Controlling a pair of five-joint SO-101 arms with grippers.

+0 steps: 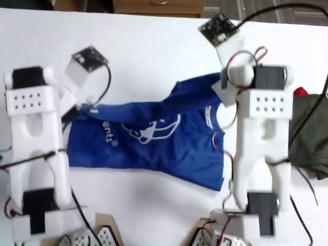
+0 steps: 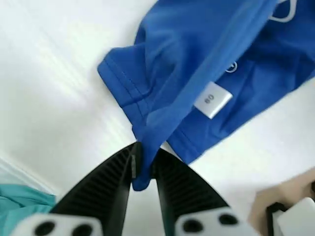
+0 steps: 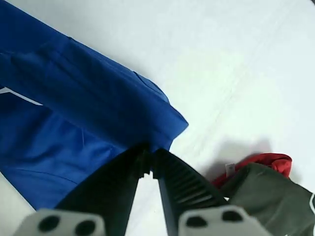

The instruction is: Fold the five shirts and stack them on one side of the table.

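Blue cotton shirt with white print [image 1: 154, 138] lies on the white table [image 1: 154, 51] between the 2 arms. Left gripper [image 2: 142, 162] and right gripper [image 3: 149, 157] each clamp an edge; I'd lift both evenly, fabric taut.

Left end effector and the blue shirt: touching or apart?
Touching. In the left wrist view, a fold of the blue shirt is clamped inside the left end effector, with cloth running between both sides of it.

Brown wooden furniture [image 1: 159, 7] at the far side.
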